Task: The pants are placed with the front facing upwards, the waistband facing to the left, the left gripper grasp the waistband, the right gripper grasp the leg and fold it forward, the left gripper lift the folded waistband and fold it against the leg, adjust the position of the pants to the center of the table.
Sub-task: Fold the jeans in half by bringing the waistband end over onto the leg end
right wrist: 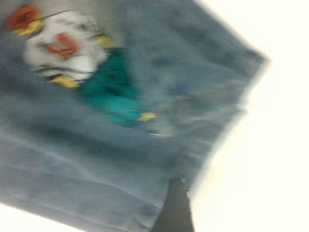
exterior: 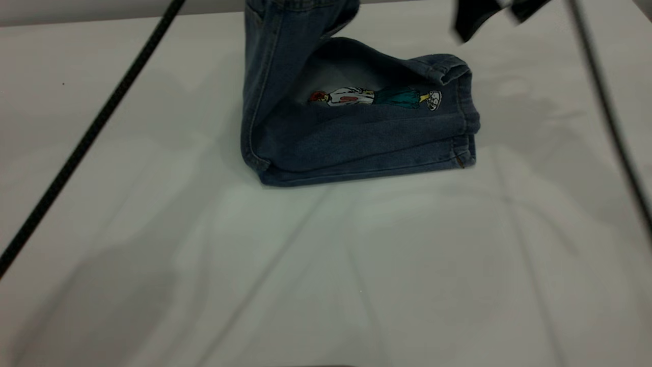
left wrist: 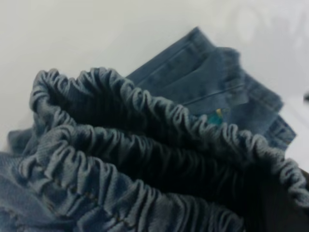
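A: Starting at the left, what shows?

B: A black braided cable (exterior: 86,137) slants across the pale grey smooth table (exterior: 153,265). The left gripper itself is out of the exterior view, and its wrist view shows none of its fingers, so I cannot tell whether they pinch or stand apart.

A: And the clothing?

B: The short blue denim pants (exterior: 356,137) lie folded toward the table's far middle, with their left part lifted upright out of the top of the view. The gathered elastic waistband (left wrist: 145,140) fills the left wrist view, raised above the leg hem.

A: The cartoon figure?

B: The small print (exterior: 374,97) faces up on the leg.

A: Further right?

B: The bulky black right gripper (exterior: 496,12) hangs above the hem end, apart from the cloth; whether it's spread, I cannot tell.
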`<action>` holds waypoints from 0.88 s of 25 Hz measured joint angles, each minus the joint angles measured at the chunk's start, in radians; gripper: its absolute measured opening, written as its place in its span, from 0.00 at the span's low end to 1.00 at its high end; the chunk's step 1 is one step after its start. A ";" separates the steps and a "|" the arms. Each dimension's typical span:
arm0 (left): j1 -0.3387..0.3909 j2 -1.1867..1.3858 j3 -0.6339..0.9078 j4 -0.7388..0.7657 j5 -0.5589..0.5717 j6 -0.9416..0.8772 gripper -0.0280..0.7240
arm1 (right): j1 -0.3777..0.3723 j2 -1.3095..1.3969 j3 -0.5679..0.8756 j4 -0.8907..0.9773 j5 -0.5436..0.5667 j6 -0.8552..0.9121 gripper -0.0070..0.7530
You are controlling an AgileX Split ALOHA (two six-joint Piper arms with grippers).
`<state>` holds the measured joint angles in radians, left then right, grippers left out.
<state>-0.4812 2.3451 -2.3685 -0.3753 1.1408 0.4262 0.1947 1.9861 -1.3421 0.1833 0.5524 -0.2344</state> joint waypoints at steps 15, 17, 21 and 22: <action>-0.142 0.150 -0.002 -0.015 -0.195 0.013 0.10 | -0.173 -0.105 0.005 0.048 0.060 0.059 0.74; -0.154 0.182 -0.002 -0.019 -0.228 0.013 0.12 | -0.173 -0.122 0.007 0.049 0.062 0.059 0.74; -0.169 0.225 -0.002 -0.024 -0.254 0.013 0.22 | -0.173 -0.159 0.007 0.049 0.061 0.059 0.74; -0.170 0.229 -0.002 -0.023 -0.254 0.013 0.26 | -0.173 -0.169 0.007 0.049 0.061 0.059 0.74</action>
<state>-0.6517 2.5741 -2.3702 -0.3988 0.8870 0.4396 0.0216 1.8174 -1.3355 0.2320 0.6137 -0.1754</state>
